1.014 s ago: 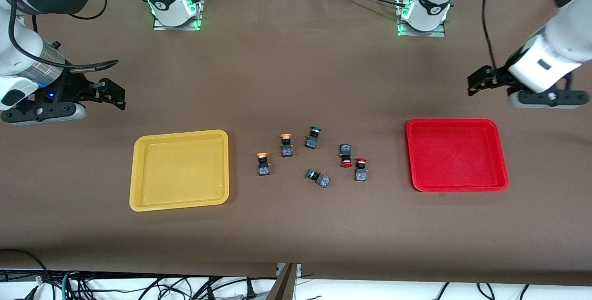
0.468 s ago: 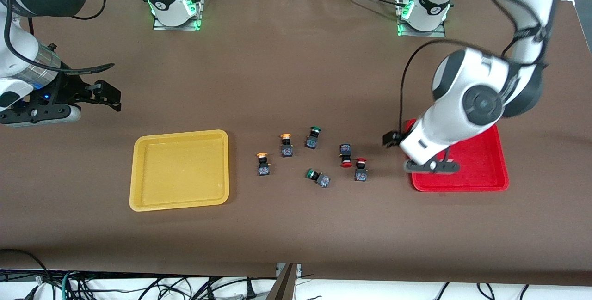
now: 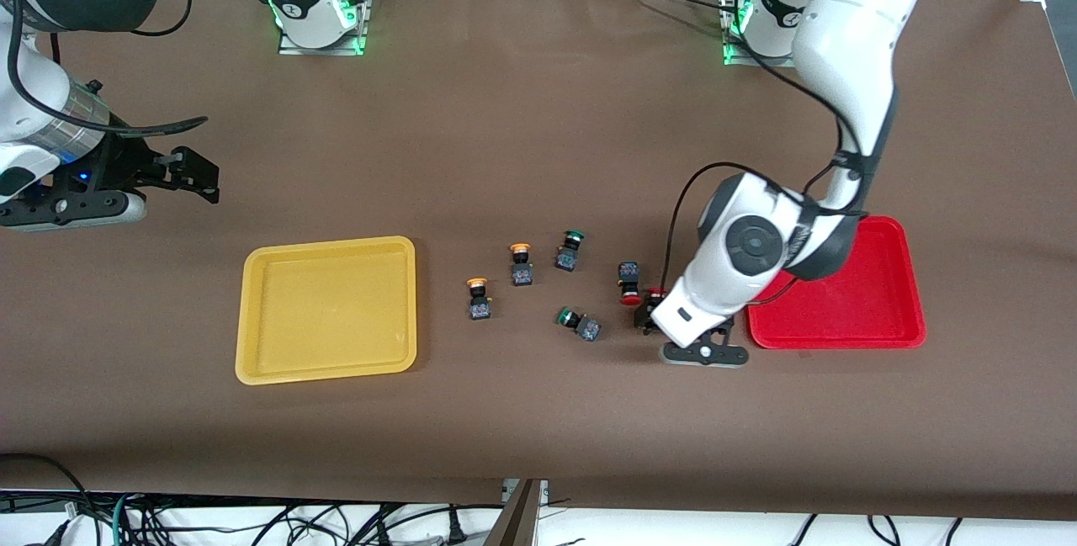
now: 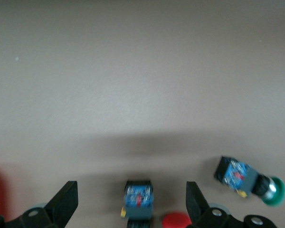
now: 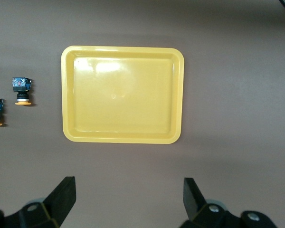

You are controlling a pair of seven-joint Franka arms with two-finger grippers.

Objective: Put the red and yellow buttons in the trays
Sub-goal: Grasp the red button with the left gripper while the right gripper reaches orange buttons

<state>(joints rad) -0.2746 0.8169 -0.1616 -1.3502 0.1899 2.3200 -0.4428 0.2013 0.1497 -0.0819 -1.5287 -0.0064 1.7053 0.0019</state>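
- Left gripper low over red-capped push-button w/ dark blocky body, just beside shallow red plastic tray; fingers wide, straddling it, prob. for the grab.
- Right gripper waits near shallow yellow plastic tray, fingers wide.

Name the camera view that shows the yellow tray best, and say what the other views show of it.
The right wrist view: the yellow tray fills the middle, seen straight down, whole and empty. The front view also shows the whole tray, only smaller and aslant. The left wrist view shows none of it, only buttons on the table and an edge of the red tray.
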